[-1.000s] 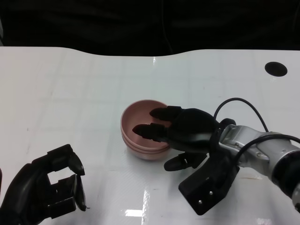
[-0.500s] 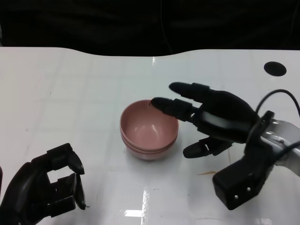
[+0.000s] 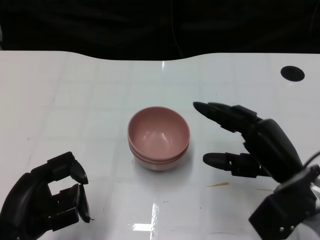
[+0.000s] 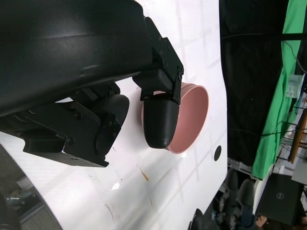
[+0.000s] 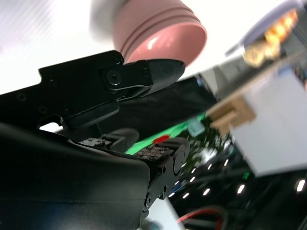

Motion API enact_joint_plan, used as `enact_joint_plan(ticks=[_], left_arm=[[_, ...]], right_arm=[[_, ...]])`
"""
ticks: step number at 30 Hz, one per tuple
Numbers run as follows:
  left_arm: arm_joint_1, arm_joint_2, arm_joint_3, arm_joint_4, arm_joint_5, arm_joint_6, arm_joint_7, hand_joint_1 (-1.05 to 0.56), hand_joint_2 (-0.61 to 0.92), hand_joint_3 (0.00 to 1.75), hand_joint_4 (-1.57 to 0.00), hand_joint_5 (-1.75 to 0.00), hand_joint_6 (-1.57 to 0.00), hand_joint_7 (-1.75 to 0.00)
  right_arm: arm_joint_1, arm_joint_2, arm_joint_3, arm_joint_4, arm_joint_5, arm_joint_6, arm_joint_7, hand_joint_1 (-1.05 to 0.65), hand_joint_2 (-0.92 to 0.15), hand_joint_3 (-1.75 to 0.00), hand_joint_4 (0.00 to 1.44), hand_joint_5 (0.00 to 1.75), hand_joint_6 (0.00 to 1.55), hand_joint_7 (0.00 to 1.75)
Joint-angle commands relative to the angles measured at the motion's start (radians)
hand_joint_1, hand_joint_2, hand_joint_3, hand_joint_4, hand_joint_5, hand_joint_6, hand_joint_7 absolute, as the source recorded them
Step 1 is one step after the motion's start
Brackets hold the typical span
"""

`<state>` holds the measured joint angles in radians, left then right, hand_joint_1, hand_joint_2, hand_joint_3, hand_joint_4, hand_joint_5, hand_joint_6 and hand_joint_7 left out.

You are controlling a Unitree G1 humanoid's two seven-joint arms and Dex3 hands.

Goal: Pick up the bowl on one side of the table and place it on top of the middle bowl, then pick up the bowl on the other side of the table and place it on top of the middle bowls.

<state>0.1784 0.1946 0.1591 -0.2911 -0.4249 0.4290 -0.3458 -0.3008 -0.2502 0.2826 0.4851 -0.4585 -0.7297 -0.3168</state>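
My right hand (image 3: 255,145), fingers spread and holding nothing, hovers beside the stacked pink plastic bowls (image 3: 158,137); stacking looks complete, so only withdrawal remains.

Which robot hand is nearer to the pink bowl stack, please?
The right robot hand, open just beside the pink bowl stack; the left robot hand sits curled farther away toward the table's near edge.
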Motion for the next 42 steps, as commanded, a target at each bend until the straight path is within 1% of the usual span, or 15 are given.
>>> enact_joint_plan(ticks=[1, 5, 8, 11, 12, 14, 15, 16, 17, 19, 21, 24, 29, 34, 42], left_arm=[[0.002, 0.013, 0.018, 0.0, -0.008, 0.008, 0.004, 0.29, 0.91, 1.23, -0.78, -1.75, -0.6, -1.75], [-0.001, 0.018, 0.023, 0.004, -0.007, 0.007, 0.004, 0.28, 0.89, 1.24, -0.79, -1.75, -0.6, -1.75], [-0.004, 0.017, 0.028, 0.012, -0.013, -0.003, -0.005, 0.3, 0.89, 1.26, -0.8, -1.75, -0.61, -1.75], [-0.007, 0.019, 0.031, 0.017, -0.017, -0.004, -0.009, 0.29, 0.88, 1.27, -0.82, -1.75, -0.63, -1.75], [-0.007, 0.02, 0.032, 0.019, -0.018, -0.005, -0.011, 0.29, 0.88, 1.27, -0.83, -1.75, -0.63, -1.75], [-0.008, 0.02, 0.033, 0.02, -0.019, -0.006, -0.013, 0.29, 0.88, 1.27, -0.84, -1.75, -0.63, -1.75], [-0.008, 0.02, 0.033, 0.02, -0.019, -0.006, -0.013, 0.29, 0.88, 1.27, -0.84, -1.75, -0.63, -1.75], [-0.007, 0.017, 0.036, 0.021, -0.019, -0.01, -0.009, 0.3, 0.88, 1.27, -0.84, -1.75, -0.63, -1.75], [-0.004, 0.012, 0.039, 0.02, -0.017, -0.016, -0.002, 0.3, 0.87, 1.28, -0.85, -1.75, -0.64, -1.75], [0.007, -0.011, 0.045, 0.017, -0.016, -0.037, 0.014, 0.3, 0.87, 1.28, -0.86, -1.75, -0.64, -1.75], [0.018, -0.03, 0.049, 0.012, -0.019, -0.046, 0.025, 0.28, 0.87, 1.28, -0.86, -1.75, -0.64, -1.75], [0.029, -0.045, 0.048, 0.003, -0.018, -0.058, 0.024, 0.27, 0.87, 1.29, -0.86, -1.75, -0.63, -1.75], [0.035, -0.066, 0.049, -0.011, -0.013, -0.056, 0.057, 0.27, 0.88, 1.28, -0.85, -1.75, -0.6, -1.75], [0.025, -0.09, 0.054, -0.004, -0.013, -0.059, 0.081, 0.23, 0.87, 1.27, -0.84, -1.75, -0.58, -1.75], [0.026, -0.121, 0.064, 0.0, -0.029, -0.067, 0.108, 0.22, 0.88, 1.29, -0.82, -1.75, -0.57, -1.75]], right_arm=[[0.09, 0.068, -0.055, 0.001, 0.116, -0.004, -0.006, -0.3, -0.92, -0.08, 0.71, 0.24, 0.63, 0.08], [0.175, 0.145, -0.105, -0.026, 0.292, -0.004, 0.064, -0.21, -0.92, -0.12, 0.93, 0.38, 0.83, 0.11], [0.251, 0.198, -0.14, -0.116, 0.438, 0.076, 0.136, -0.14, -0.92, -0.21, 0.92, 0.79, 1.04, 0.1], [0.306, 0.198, -0.161, -0.176, 0.575, 0.136, 0.27, -0.11, -0.92, -0.34, 0.85, 1.2, 1.12, 0.18], [0.317, 0.193, -0.168, -0.185, 0.605, 0.146, 0.31, -0.09, -0.92, -0.41, 0.86, 1.33, 1.09, 0.4], [0.327, 0.194, -0.183, -0.195, 0.631, 0.16, 0.359, -0.08, -0.91, -0.45, 0.87, 1.39, 0.95, 0.72], [0.329, 0.199, -0.19, -0.2, 0.632, 0.165, 0.371, -0.08, -0.91, -0.46, 0.87, 1.4, 0.92, 0.8], [0.342, 0.213, -0.198, -0.208, 0.714, 0.205, 0.436, -0.07, -0.91, -0.49, 0.87, 1.46, 0.9, 0.91], [0.351, 0.227, -0.205, -0.218, 0.792, 0.256, 0.494, -0.06, -0.84, -0.64, 0.87, 1.58, 0.84, 1.18], [0.367, 0.244, -0.219, -0.247, 0.914, 0.373, 0.578, -0.05, -0.64, -0.97, 0.9, 1.71, 0.72, 1.57], [0.376, 0.254, -0.236, -0.278, 0.978, 0.468, 0.615, -0.04, -0.56, -1.09, 0.91, 1.74, 0.67, 1.69], [0.403, 0.27, -0.253, -0.328, 1.011, 0.57, 0.616, -0.03, -0.51, -1.17, 0.91, 1.75, 0.67, 1.74], [0.452, 0.306, -0.272, -0.378, 1.026, 0.687, 0.603, -0.07, -0.56, -1.14, 0.87, 1.75, 0.65, 1.75], [0.45, 0.318, -0.298, -0.387, 1.009, 0.713, 0.611, -0.08, -0.63, -1.06, 0.88, 1.75, 0.66, 1.72], [0.428, 0.319, -0.341, -0.364, 1.014, 0.711, 0.669, -0.07, -0.63, -1.06, 0.87, 1.75, 0.68, 1.67]])
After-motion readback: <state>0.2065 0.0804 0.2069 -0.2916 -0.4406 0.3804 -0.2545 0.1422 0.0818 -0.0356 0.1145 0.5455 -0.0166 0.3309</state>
